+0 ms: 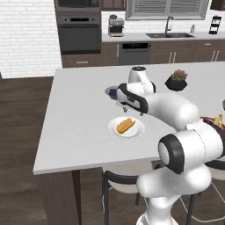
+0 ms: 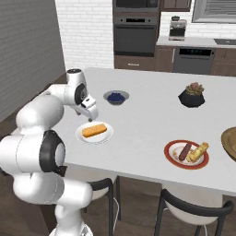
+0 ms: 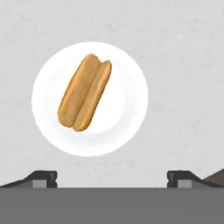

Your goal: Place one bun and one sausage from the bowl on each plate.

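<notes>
Grey counter (image 2: 138,124) carries 2 plates (image 2: 94,133), berry bowl (image 2: 116,97), plant pot (image 2: 192,97), wooden bowl (image 2: 229,143).

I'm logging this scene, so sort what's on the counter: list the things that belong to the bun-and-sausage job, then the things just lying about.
Job:
white plate with one bun
red-rimmed plate with a sausage and a bun
wooden bowl
end effector, open and holding nothing

Lying about:
berry bowl
potted plant

We can read no text, label, brand, number or sign on anything in these views.
</notes>
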Tool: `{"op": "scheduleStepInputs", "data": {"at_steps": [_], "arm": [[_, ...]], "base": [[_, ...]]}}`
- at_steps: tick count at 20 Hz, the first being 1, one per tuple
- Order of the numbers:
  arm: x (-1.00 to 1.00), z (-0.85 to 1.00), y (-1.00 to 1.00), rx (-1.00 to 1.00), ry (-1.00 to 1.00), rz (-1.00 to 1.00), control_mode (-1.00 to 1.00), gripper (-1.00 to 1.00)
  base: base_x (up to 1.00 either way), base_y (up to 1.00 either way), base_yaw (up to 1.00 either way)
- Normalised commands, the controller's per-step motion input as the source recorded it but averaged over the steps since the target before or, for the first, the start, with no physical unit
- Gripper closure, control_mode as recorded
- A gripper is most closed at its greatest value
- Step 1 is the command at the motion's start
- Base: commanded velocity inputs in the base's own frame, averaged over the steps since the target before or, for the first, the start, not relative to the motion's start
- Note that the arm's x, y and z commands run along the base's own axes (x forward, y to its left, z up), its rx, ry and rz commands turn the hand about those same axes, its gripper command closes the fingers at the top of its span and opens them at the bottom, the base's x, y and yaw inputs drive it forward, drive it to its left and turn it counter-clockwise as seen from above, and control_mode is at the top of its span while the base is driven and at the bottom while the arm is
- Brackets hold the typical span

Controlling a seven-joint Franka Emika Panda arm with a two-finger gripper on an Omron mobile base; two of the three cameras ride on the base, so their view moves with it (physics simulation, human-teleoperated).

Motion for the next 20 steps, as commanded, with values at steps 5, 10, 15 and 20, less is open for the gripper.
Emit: {"op": "scheduleStepInputs", "data": {"at_steps": [5, 10, 15, 20], "arm": [[-1.00, 0.83, -0.25, -0.01, 0.06, 0.01, -1.00, -1.00], [-1.00, 0.48, -0.26, -0.02, 0.03, 0.04, -1.00, -1.00], [-0.59, 0.14, -0.31, 0.00, -0.04, 0.01, 1.00, -1.00], [0.00, 0.00, 0.00, 0.00, 0.00, 0.00, 1.00, -1.00]], "base": [[0.00, 0.00, 0.00], [0.00, 0.00, 0.00], [-0.27, -0.35, 0.00], [-0.35, -1.00, 0.00]]}}
